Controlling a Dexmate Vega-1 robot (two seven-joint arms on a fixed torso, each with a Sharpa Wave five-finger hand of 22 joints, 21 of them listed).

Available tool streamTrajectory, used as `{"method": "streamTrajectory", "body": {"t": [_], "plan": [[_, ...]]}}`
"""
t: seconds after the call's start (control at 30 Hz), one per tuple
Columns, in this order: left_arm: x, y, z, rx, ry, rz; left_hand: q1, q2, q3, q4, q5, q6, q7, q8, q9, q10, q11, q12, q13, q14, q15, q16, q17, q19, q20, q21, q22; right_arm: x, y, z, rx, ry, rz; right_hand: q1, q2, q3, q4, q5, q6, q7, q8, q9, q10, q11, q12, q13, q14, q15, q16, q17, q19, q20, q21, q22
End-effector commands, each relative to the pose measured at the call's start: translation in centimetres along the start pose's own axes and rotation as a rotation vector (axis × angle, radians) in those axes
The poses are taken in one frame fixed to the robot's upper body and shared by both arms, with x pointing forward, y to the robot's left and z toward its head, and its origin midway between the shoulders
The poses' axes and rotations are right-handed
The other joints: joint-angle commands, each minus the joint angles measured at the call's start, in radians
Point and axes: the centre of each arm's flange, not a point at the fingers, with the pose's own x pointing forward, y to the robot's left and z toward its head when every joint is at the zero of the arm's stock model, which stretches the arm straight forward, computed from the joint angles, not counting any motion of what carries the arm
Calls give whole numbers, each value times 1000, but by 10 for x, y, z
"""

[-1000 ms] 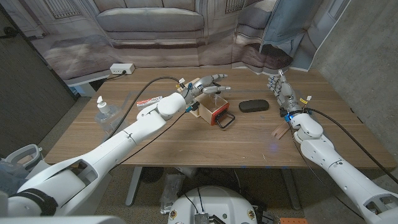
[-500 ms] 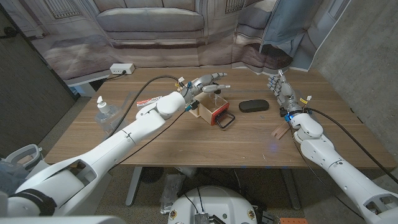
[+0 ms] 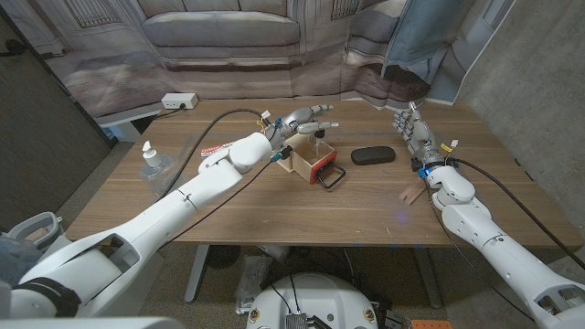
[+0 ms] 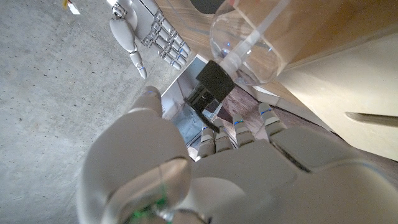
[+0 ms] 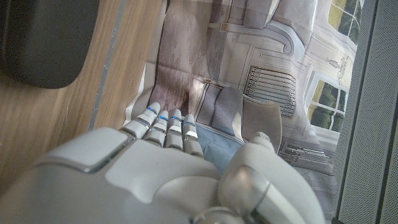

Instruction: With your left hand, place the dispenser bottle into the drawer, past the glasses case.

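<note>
A small clear dispenser bottle (image 3: 317,143) with a black pump stands inside the open wooden drawer (image 3: 309,165) at mid-table. In the left wrist view the bottle (image 4: 249,53) shows just beyond my fingertips (image 4: 239,123), with nothing gripped. My left hand (image 3: 306,118) hovers just above the drawer's far end, its fingers spread. The black glasses case (image 3: 372,155) lies on the table to the right of the drawer and also shows in the right wrist view (image 5: 43,37). My right hand (image 3: 413,132) stands upright beyond the case, fingers straight and holding nothing.
A second clear pump bottle (image 3: 154,163) stands at the table's left. A red-and-white tube (image 3: 219,148) lies under my left forearm. A black handle (image 3: 332,176) juts from the drawer's front. A small wooden piece (image 3: 411,193) lies by my right wrist. A power strip (image 3: 179,100) sits at the far left.
My left hand has risen a little off the drawer and its fingers have drawn back from the bottle, which stays in the drawer. The right arm has not moved.
</note>
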Motion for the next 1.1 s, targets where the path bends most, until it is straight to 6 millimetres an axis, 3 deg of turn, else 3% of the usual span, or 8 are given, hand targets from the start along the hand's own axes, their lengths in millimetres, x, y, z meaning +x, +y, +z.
{"method": "streamTrajectory", "body": {"t": [0.03, 0.37, 0.6, 1.1], "plan": [[-2, 4, 6, 16, -2, 4, -10, -1, 0, 1, 10, 8, 1, 5, 3, 7, 1, 10, 0, 1, -4, 11, 0, 1, -2, -7, 3, 1, 0, 2, 3, -5, -2, -6, 4, -5, -3, -4, 3, -4, 4, 5, 10, -1, -2, 2, 6, 2, -1, 2, 2, 0, -3, 4], [-8, 11, 15, 43, -8, 28, -16, 0, -3, 4, 11, 10, -2, 6, 2, 9, -3, 12, -3, 6, -7, 13, -1, 2, -1, -10, 4, 1, 0, 7, -2, -17, 2, -6, 5, -6, -4, -5, 4, -4, 4, 5, 10, 0, -2, 2, 7, 3, -1, 2, 2, -1, -3, 4], [-12, 19, 26, 76, -13, 52, -25, 0, -8, 7, 12, 21, -7, 11, 1, 25, -21, 19, -8, 12, -12, 16, -2, 4, -1, -15, 4, 0, 0, 8, 5, -22, -1, -6, 5, -6, -4, -5, 4, -4, 4, 5, 10, 0, -2, 2, 6, 2, -1, 2, 2, -1, -3, 4], [-15, 34, 43, 133, -18, 72, -38, -2, -15, 13, 14, 28, -19, 13, -1, 31, -16, 22, -13, 19, -17, 18, -3, 8, -1, -20, 4, -2, -1, 7, 15, -22, -7, -6, 6, -7, -4, -5, 3, -4, 4, 5, 11, 3, -2, 2, 8, 1, -1, 2, 2, -1, -3, 4]]}}
